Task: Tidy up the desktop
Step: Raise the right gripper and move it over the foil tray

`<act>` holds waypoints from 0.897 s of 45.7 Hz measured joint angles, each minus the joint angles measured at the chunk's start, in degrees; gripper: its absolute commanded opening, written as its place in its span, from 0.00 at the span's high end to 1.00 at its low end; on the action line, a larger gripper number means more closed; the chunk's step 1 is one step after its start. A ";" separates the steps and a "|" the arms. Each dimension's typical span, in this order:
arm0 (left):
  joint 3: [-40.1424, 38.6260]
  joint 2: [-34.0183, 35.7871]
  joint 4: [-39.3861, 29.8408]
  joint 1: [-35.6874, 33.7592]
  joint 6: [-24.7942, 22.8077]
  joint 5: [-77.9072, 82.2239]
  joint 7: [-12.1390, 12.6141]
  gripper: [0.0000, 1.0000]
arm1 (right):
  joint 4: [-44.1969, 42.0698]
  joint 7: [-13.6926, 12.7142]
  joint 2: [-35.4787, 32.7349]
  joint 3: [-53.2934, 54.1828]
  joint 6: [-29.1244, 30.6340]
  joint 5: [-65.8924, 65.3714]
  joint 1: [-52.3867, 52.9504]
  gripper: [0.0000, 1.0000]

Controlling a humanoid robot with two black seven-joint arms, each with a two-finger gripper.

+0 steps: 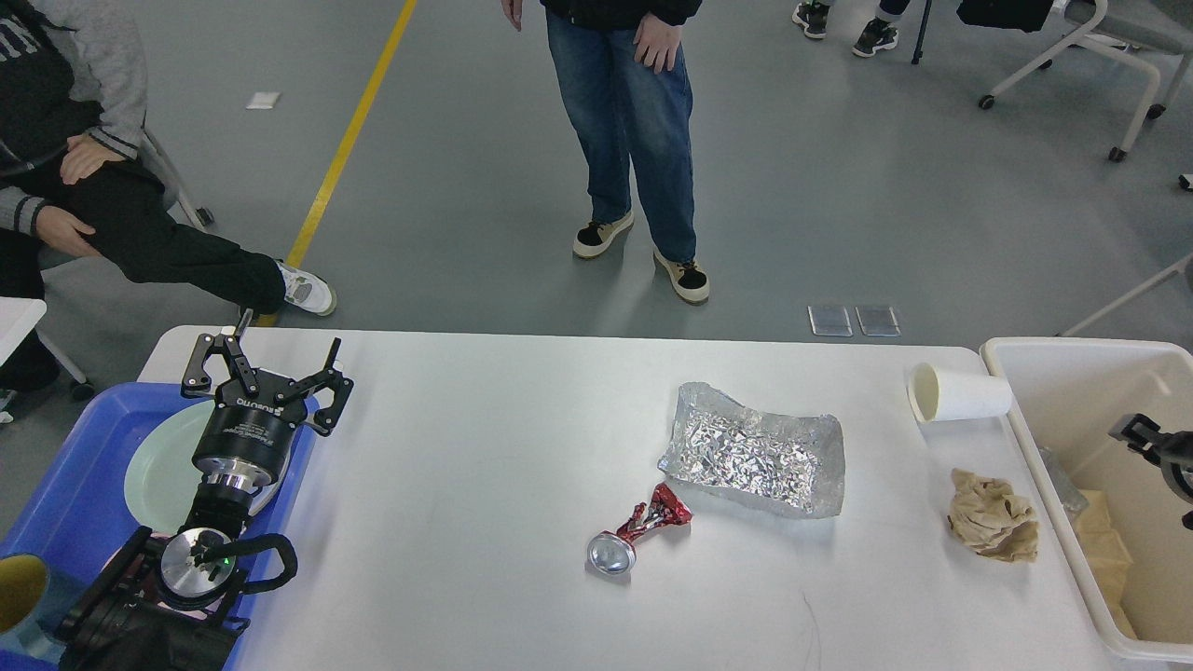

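White desktop [485, 485] spreads right of the left tool [268, 375], fingers spread wide, empty; right tool [1142, 433] state unclear.

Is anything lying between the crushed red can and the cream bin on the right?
Yes. The crumpled silver foil tray and the wadded brown paper napkin sit on the white desktop between the crushed red can and the cream-white plastic bin.

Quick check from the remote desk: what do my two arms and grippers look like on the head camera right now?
The left gripper is black, with two linkage fingers, white lettering on its round body, a silver wrist collar and a black cable loop. The right gripper is also black, mostly cut off at the frame edge.
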 measured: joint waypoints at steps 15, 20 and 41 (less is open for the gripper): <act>0.00 -0.07 0.00 0.00 0.00 0.00 0.08 0.04 | 15.29 -0.03 13.14 -14.53 34.35 0.14 30.34 0.00; 0.00 -0.08 0.00 0.00 0.00 0.00 0.10 0.04 | 16.83 -0.03 16.86 -14.28 46.72 0.34 37.36 0.00; 0.00 0.09 0.00 0.00 0.00 0.00 -0.02 0.04 | 43.61 0.01 16.31 -12.19 54.73 2.66 69.54 0.00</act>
